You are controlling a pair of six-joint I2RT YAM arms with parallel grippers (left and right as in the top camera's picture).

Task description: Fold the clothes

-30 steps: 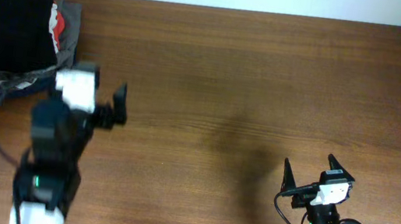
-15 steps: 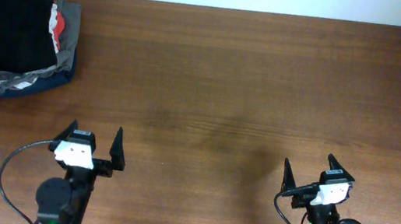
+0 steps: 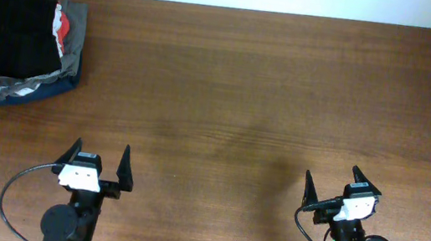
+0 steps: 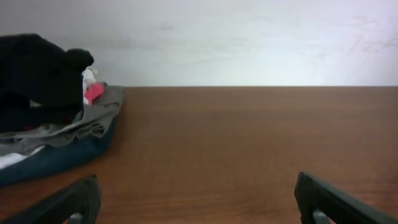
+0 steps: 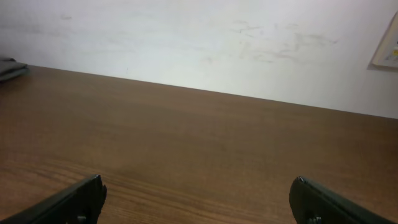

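The black T-shirt (image 3: pixel 10 31) lies bunched on top of a pile of garments at the table's far left corner. The left wrist view shows the same black T-shirt (image 4: pixel 34 78) at its left edge. My left gripper (image 3: pixel 99 156) rests near the table's front edge, open and empty, well in front of the pile. In its own view the left gripper (image 4: pixel 196 196) has only bare wood between its fingers. Over at the front right my right gripper (image 3: pixel 332 182) is open too, and the right gripper (image 5: pixel 198 194) holds nothing.
Under the black shirt lie a white garment with red print (image 3: pixel 61 29), a grey one (image 3: pixel 75 20) and a navy one (image 3: pixel 29 93). The wooden table (image 3: pixel 245 91) ends at a white wall (image 4: pixel 249 37) behind.
My left arm has drawn back from beside the pile to the front edge of the table, gripper open throughout. The right arm has not moved.
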